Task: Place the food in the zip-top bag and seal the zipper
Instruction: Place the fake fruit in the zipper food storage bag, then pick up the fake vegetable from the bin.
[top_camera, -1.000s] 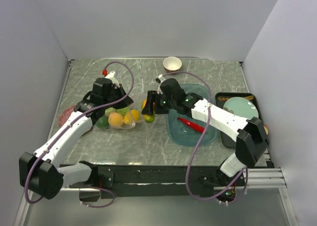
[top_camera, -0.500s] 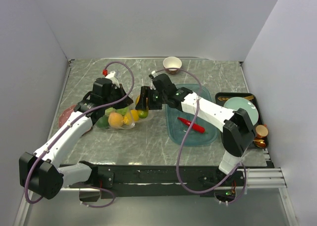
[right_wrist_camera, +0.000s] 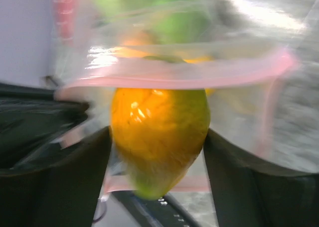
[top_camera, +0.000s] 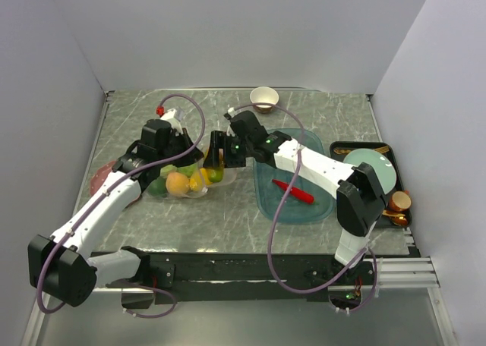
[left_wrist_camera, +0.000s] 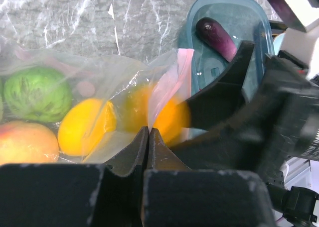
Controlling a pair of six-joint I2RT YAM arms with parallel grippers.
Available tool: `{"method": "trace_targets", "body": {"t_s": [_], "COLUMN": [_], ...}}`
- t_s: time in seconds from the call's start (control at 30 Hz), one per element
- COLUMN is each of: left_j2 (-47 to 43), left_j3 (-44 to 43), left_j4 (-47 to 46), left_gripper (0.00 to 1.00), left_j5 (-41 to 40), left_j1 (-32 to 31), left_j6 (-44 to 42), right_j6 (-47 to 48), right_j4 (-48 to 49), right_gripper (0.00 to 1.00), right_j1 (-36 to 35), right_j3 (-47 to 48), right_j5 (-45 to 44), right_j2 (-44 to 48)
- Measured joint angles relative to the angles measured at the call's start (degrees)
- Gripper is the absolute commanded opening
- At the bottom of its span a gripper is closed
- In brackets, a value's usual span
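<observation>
orange fruit (right_wrist_camera: pixel 158 122), being released by right end effector (right_wrist_camera: pixel 156 150)

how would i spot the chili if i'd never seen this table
Find the translucent teal tray right of the middle of the table. The chili lies inside it: a slim, bright red, pointed pod, unlike the fatter, dark purple eggplant sharing the tray.

the zip-top bag (left_wrist_camera: pixel 99 72) is thin clear plastic film, glossy and wrinkled; its zipper (right_wrist_camera: pixel 189 77) is a duller pale pink plastic strip. the orange-green fruit (right_wrist_camera: pixel 159 120) has smooth shiny skin, the cabbage (left_wrist_camera: pixel 37 92) a rough veined one, the eggplant (left_wrist_camera: pixel 217 35) a glossy one. the tray (left_wrist_camera: pixel 251 23) is translucent teal plastic. the left hand (left_wrist_camera: pixel 148 132) and the right hand (right_wrist_camera: pixel 157 140) are matt black plastic. the surface (top_camera: pixel 228 224) looks like grey veined stone with light sheen.
</observation>
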State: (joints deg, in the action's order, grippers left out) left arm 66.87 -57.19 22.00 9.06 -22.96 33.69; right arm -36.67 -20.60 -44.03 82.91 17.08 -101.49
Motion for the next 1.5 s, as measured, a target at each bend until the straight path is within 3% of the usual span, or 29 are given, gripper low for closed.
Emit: {"method": "trace_targets", "body": {"t_s": [0.03,0.13,0.3,0.47,0.57,0.83,1.1,1.5], "left_j2": [-0.2,-1.2,-2.3,-2.7,-2.7,-6.5,-1.9,-4.6], "left_j3": [0.0,0.0,0.0,0.0,0.0,0.7,0.7,0.8], "left_j4": [0.0,0.0,0.0,0.1,0.1,-0.3,-0.4,0.3], "left_gripper": [0.01,0.01,0.01,0.01,0.01,0.01,0.01,0.01], "left_j5": [-0.2,-1.1,-2.5,-3.3,-4.3,-7.4,-1.4,-7.0], "left_j1": [0.0,0.0,0.0,0.0,0.0,0.0,-0.6,-1.0], "left_j6": [0.0,0.1,0.1,0.2,0.4,0.6,-1.5,-1.1], "right_j6": [-0.6,-2.9,-3.0,-2.4,-2.3,-4.2,-5.5,-2.6], "right_j4": [2.0,8.0,7.5,4.4,1.8,-5.2,-13.6,-15.4], "right_gripper": [0.92,0.92,0.93,0.93,1.0,1.0,1.0,1.0], "right_j1": [0.2,0.4,0.5,0.9,1.1,4.8,14.4,15.6], "right_j3": [-0.6,-4.2,-4.2,-5.2,-6.4,-12.8,-18.9,-18.8], "right_j5": [2.0,5.9,5.1,-0.3,-6.2,-24.1,-30.2,-36.2], "right_j2": [0.2,1.9,2.7,6.0,10.2,20.6,17.4,14.3]}}
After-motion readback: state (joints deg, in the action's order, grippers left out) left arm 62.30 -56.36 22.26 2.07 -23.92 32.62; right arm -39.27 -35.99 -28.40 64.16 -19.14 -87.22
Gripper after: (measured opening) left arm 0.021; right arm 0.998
